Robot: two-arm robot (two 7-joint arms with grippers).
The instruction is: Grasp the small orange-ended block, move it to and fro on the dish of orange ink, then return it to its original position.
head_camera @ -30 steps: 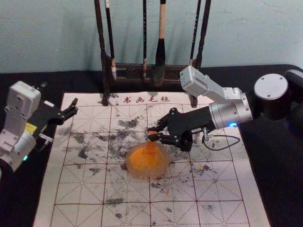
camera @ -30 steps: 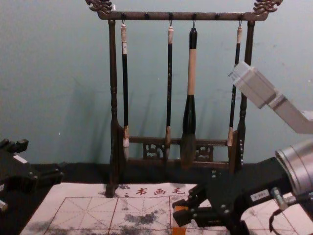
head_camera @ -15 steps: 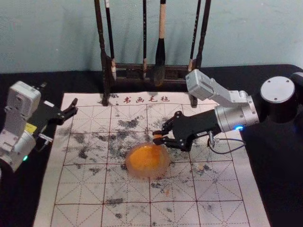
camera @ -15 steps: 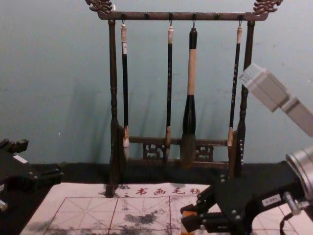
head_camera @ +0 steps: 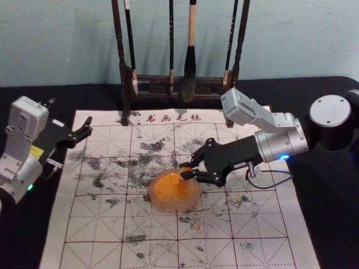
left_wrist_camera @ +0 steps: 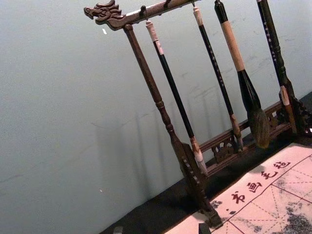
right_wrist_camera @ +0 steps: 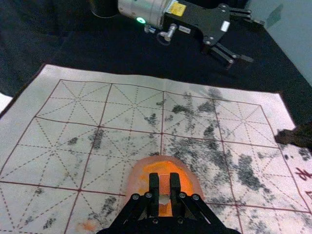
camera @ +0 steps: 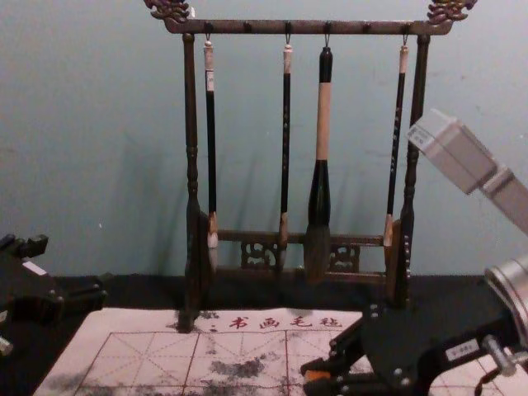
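- While the round dish (head_camera: 194,203) is lying on the gridded mat (head_camera: 95,224), it is holding orange ink (head_camera: 168,188), spread unevenly across its middle.
- The right gripper (head_camera: 185,170) is reaching in from the right, over the dish's far right part; its jaws are standing narrow, pinching the block (right_wrist_camera: 164,184).
- The block is sitting between its fingertips, above the dish; whether its lower end is touching the ink, I cannot tell.
- A white label (camera: 462,350) is showing on the right gripper's body, its print too small to read.
- Off to the left, the left gripper (head_camera: 70,114) is hanging apart from the dish, its jaws standing wide with nothing between them; a yellow label (right_wrist_camera: 176,8) is marking its arm.
- Along the mat's far edge, red characters (camera: 285,322) are reading 书画毛毡.
- Behind them the dark wooden rack (camera: 190,140) is standing, four brushes (camera: 322,124) hanging from its top bar, the leftmost bearing a white sticker (camera: 209,81).
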